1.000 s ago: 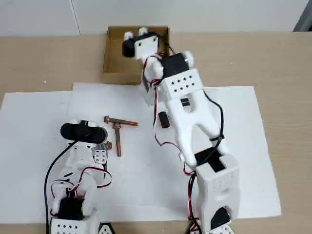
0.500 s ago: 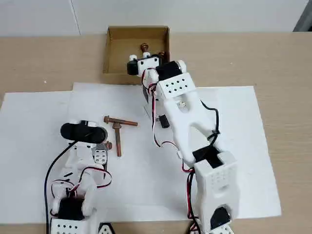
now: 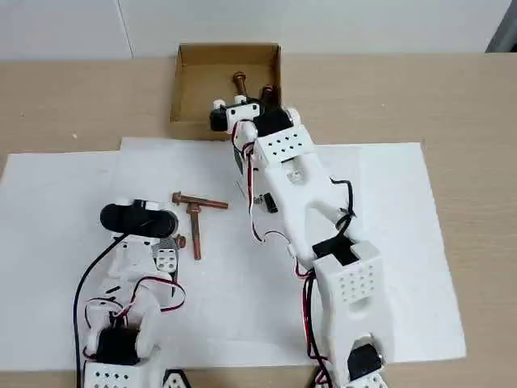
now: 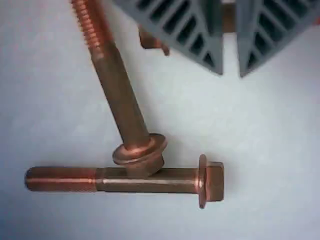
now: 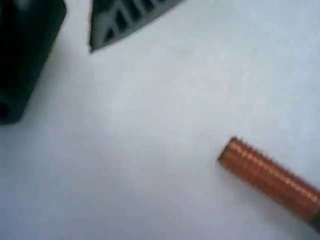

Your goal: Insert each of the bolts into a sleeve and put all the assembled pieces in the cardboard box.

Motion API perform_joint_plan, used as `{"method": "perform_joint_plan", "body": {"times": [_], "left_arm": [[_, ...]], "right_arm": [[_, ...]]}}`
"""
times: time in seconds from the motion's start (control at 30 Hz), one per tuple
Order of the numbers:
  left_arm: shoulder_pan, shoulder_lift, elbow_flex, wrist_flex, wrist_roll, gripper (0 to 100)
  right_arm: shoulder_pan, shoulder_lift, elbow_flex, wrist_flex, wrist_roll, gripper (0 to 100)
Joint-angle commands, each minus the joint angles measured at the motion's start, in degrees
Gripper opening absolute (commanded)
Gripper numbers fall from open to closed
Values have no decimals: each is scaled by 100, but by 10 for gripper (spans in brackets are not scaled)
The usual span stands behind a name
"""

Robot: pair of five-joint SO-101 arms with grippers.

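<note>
Two copper bolts lie on the white paper, one crosswise [image 3: 200,201] [image 4: 125,180] and one [image 3: 195,230] [image 4: 117,95] with its head against the first's shank. My left gripper [image 3: 174,242] [image 4: 230,72] hangs just beside them, nearly shut and empty above a third copper bolt that shows between its grey fingers. A black sleeve [image 3: 271,202] [image 5: 25,55] lies half under the right arm. My right gripper [image 3: 242,166] is open over the paper between the sleeve and a bolt's threaded end [image 5: 270,177]. One grey finger [image 5: 125,20] shows. Two copper-headed pieces [image 3: 240,81] [image 3: 266,91] rest in the cardboard box [image 3: 174,97].
The white paper [image 3: 388,210] covers the middle of the wooden table [image 3: 468,105]. The right arm stretches from the near edge towards the box, crossing above the sleeve. The left arm's base [image 3: 113,356] sits at the near left.
The right arm has drawn back out of the box towards the paper, leaving a copper-headed piece inside. The left arm and the loose bolts have not moved.
</note>
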Motion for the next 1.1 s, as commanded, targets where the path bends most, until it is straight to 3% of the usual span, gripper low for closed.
{"method": "perform_joint_plan", "body": {"times": [0.0, 0.5, 0.67, 0.77, 1.07], "left_arm": [[26, -44, -31, -149, -26, 5], [26, -44, -31, -149, -26, 5], [26, -44, -31, -149, -26, 5], [26, -44, -31, -149, -26, 5], [18, -44, -31, -149, -26, 6]], "right_arm": [[127, 145, 9, -66, -26, 101], [321, 198, 9, -40, -26, 99], [215, 198, 18, 22, -26, 0], [127, 127, -26, 198, -26, 5], [119, -1473, -229, 602, -62, 3]]}}
